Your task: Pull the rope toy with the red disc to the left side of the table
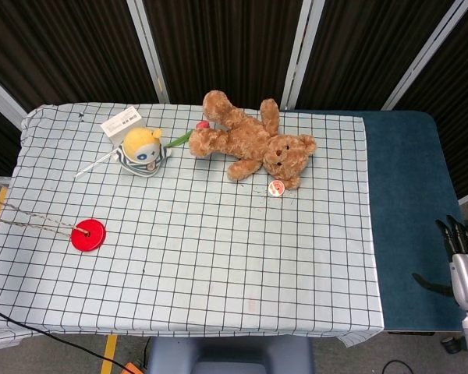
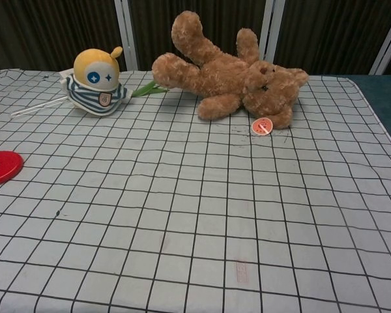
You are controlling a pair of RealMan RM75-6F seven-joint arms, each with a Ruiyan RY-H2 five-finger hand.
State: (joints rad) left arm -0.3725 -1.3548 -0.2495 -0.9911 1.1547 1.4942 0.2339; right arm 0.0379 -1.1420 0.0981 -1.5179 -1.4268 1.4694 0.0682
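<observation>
The red disc [image 1: 88,234] lies flat near the left edge of the checked cloth; in the chest view the red disc [image 2: 1,166] shows at the far left. Its thin rope [image 1: 33,217] runs from the disc leftward to the table's left edge. My right hand [image 1: 462,261] is held above the right edge of the blue surface, fingers apart and holding nothing. My left hand appears in neither view.
A brown teddy bear [image 1: 253,140] lies at the back centre with a small round tag [image 1: 277,188] by it. A yellow-headed striped doll [image 1: 143,150] with a white label and stick sits back left. Bare blue tabletop [image 1: 405,202] lies right of the cloth.
</observation>
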